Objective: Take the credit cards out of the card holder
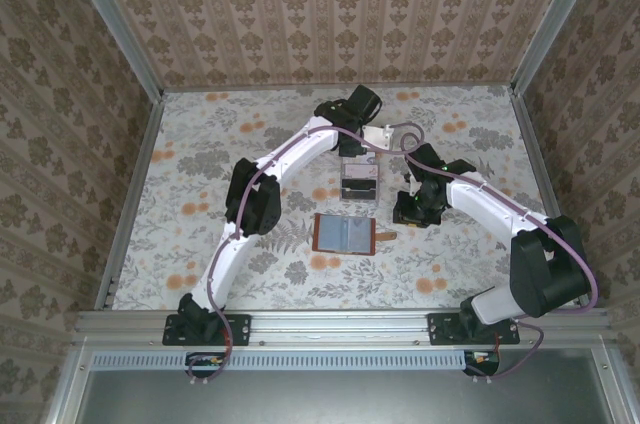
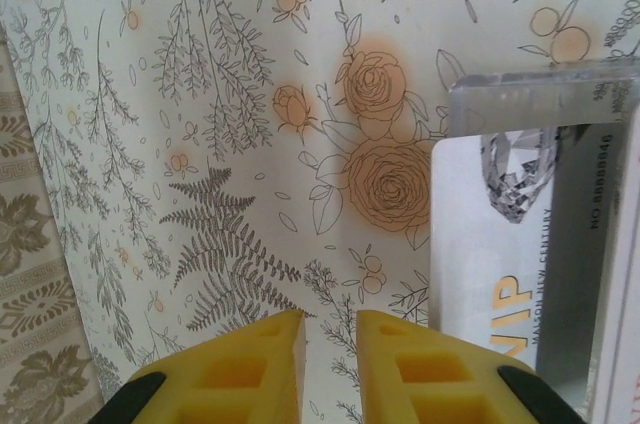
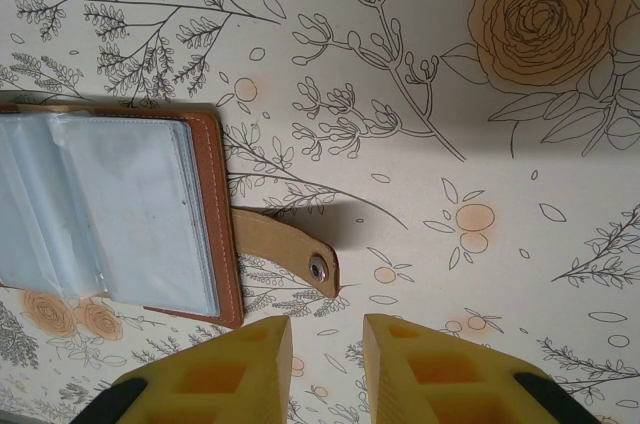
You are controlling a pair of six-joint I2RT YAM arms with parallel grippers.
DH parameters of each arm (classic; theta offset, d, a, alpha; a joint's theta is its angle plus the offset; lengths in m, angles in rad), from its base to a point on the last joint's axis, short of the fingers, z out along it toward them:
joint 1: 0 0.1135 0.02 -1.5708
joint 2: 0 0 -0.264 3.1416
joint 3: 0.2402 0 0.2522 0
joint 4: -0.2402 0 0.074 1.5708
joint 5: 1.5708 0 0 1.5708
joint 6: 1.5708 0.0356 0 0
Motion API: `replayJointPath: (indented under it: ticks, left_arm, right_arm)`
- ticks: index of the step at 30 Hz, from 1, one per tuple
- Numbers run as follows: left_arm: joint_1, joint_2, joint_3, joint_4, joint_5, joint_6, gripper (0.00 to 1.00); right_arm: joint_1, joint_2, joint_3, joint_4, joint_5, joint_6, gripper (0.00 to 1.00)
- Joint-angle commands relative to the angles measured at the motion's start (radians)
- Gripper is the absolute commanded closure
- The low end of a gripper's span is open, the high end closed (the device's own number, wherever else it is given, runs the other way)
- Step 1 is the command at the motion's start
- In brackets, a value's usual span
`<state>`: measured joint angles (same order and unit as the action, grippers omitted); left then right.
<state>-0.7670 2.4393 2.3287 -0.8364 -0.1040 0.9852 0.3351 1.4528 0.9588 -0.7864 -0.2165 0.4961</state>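
Observation:
The brown card holder (image 1: 345,234) lies open on the floral table, its grey-blue sleeves (image 3: 110,214) facing up and its strap tab (image 3: 285,244) pointing right. No card is visible in the sleeves. A pale credit card printed "VIP" (image 2: 520,244) lies in the clear plastic tray (image 2: 540,94); a darker card (image 1: 359,190) lies there too. My left gripper (image 2: 330,316) hovers open at the tray's back end, holding nothing. My right gripper (image 3: 327,321) is open just beyond the strap tab, apart from it, and empty.
The clear tray (image 1: 360,182) sits just behind the card holder, between the two arms. Patterned walls and metal rails (image 1: 135,194) enclose the table. Bare floral tablecloth (image 1: 200,144) spreads to the left and front.

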Motion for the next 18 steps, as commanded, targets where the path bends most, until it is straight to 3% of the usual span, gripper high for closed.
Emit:
replayJointPath:
  ticks: [1,8,18]
  left_arm:
    - [-0.006,-0.049,-0.011,0.008,-0.032,-0.048,0.79]
    - [-0.011,-0.091,-0.026,0.042,-0.147,-0.304,0.79]
    - [-0.042,-0.260,-0.222,0.030,-0.227,-0.735,0.78]
  right_arm:
    - [-0.005,-0.022,-0.005,-0.001,-0.017,-0.002,0.74]
    - [-0.005,-0.016,-0.004,0.026,-0.037,0.012,0.74]
    - [0.007,0.003,-0.032,0.101,-0.117,0.046,0.74]
